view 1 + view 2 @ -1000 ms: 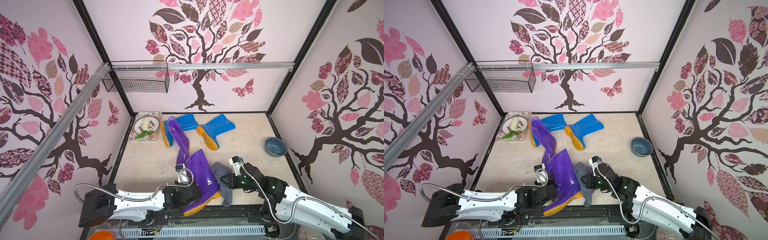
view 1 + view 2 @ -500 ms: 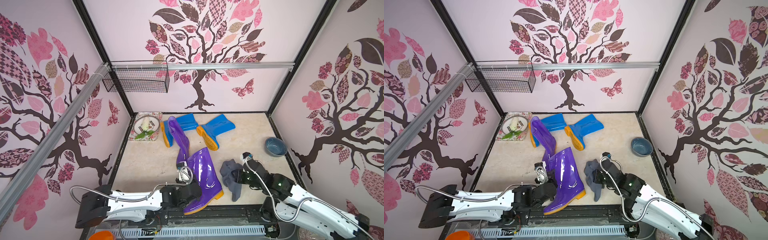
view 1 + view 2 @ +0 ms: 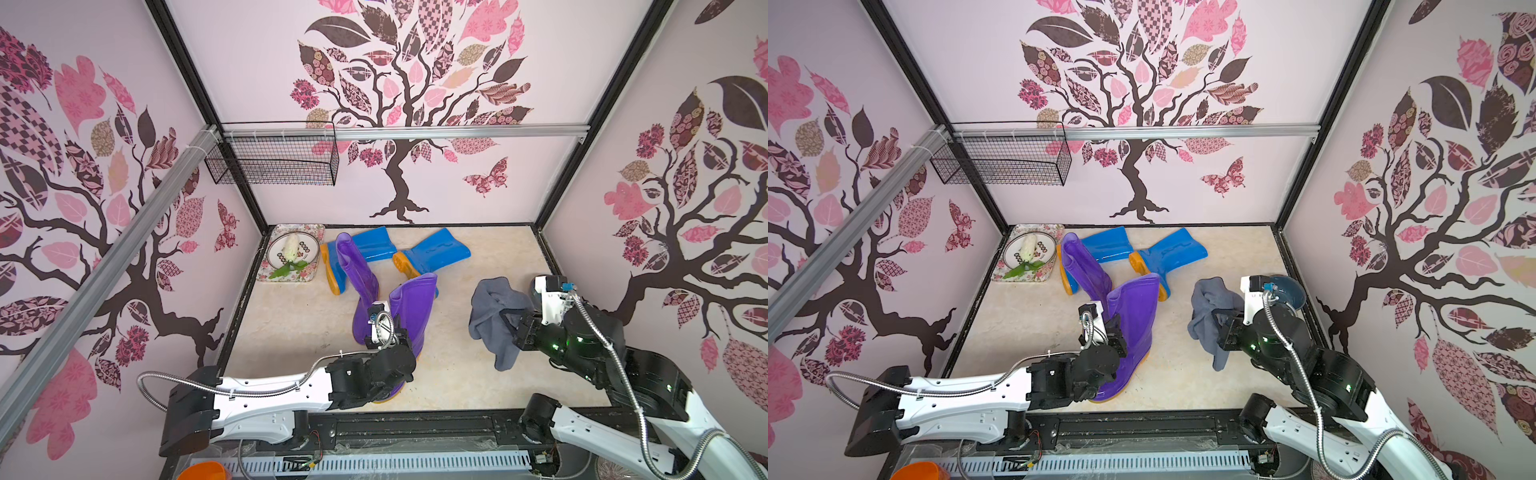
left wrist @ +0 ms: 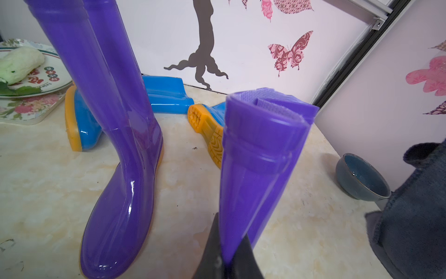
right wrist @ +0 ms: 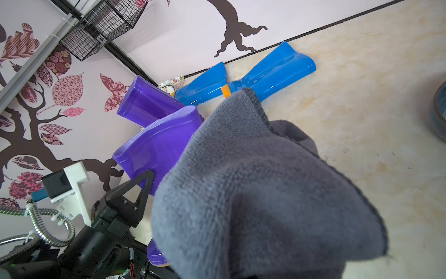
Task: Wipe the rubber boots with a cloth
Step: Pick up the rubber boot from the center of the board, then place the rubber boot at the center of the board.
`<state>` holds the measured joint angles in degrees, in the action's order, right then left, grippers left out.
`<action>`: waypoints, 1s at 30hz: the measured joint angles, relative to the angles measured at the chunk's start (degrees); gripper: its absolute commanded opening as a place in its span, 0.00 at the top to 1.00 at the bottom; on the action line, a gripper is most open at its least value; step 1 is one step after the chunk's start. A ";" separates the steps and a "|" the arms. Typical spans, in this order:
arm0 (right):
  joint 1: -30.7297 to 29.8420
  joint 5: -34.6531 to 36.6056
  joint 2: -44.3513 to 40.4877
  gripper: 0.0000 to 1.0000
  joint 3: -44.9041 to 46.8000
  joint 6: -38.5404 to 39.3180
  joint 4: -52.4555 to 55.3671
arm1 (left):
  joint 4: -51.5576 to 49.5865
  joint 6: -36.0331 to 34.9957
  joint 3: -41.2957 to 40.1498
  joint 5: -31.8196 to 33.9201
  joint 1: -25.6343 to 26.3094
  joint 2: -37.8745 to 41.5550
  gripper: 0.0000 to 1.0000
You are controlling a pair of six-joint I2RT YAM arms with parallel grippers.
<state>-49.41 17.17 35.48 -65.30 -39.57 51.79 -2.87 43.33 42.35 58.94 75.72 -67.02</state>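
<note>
Bright, even, soft light; shadows faint. White sheen streaks on near purple boot (image 4: 255, 169). Straight lines bow toward edges in both top views. Cloth (image 5: 265, 205) close to lens, slightly soft.

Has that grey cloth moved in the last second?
Yes. The cloth has shifted toward the bowl, away from the nearer purple boot.

Two of the rubber boots (image 3: 411, 307) are glossy purple and two bright blue, all on orange-yellow soles (ridged tread underneath). The cloth (image 3: 492, 320) is plain grey-blue, the bowl (image 4: 350, 183) darker blue-grey, the counter (image 3: 469, 386) mottled cream, the tray (image 3: 309, 272) floral.
</note>
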 measured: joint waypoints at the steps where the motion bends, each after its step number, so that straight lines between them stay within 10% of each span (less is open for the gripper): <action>1: 0.00 -0.09 0.00 1.00 -0.07 0.20 0.15 | 0.35 -0.94 0.72 0.07 -0.31 -0.66 1.00; 30: 0.00 -3.63 0.37 1.00 0.26 2.32 0.15 | 14.51 -24.20 12.26 -11.28 -21.70 -17.77 1.00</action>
<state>-49.41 13.54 35.86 -65.04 -37.26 51.94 11.64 19.14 54.61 47.66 54.02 -84.79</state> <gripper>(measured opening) 0.100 0.048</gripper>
